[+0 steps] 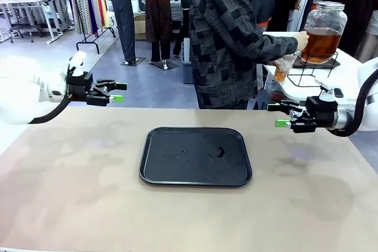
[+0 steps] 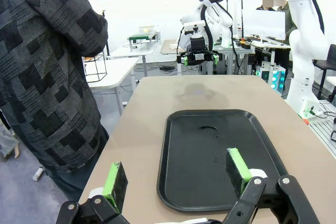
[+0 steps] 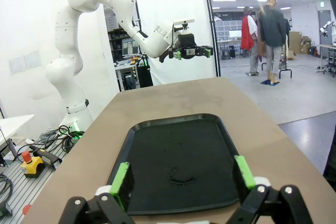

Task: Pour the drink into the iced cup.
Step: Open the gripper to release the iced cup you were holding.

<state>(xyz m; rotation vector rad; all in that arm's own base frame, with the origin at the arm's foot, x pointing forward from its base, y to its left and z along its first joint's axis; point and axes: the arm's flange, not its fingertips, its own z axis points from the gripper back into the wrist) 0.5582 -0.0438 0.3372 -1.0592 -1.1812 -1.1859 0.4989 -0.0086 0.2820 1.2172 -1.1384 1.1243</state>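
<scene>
The person point(image 1: 236, 39) fills a cup point(image 1: 283, 69) from the drink point(image 1: 322, 36); both grippers point(image 1: 115, 91) point(image 1: 277, 115) wait, fingers apart, on either side of the empty tray point(image 1: 195, 156).

Light is bright and even, coming from overhead. The table point(image 1: 71, 205) carries soft, faint shadows under both arms and a thin dark edge around the tray point(image 1: 195, 156). The tray's black surface gives a dull sheen; wet marks on it glint slightly. In the front view the near scene is sharp and the far racks a little soft. The jar point(image 1: 322, 30) at far right shows pale highlights on its glass. In the right wrist view, ceiling lamps flare at far right. The white wall in the left wrist view is overexposed. Both wrist views bend straight lines near their edges, and the near fingers look slightly soft.
</scene>
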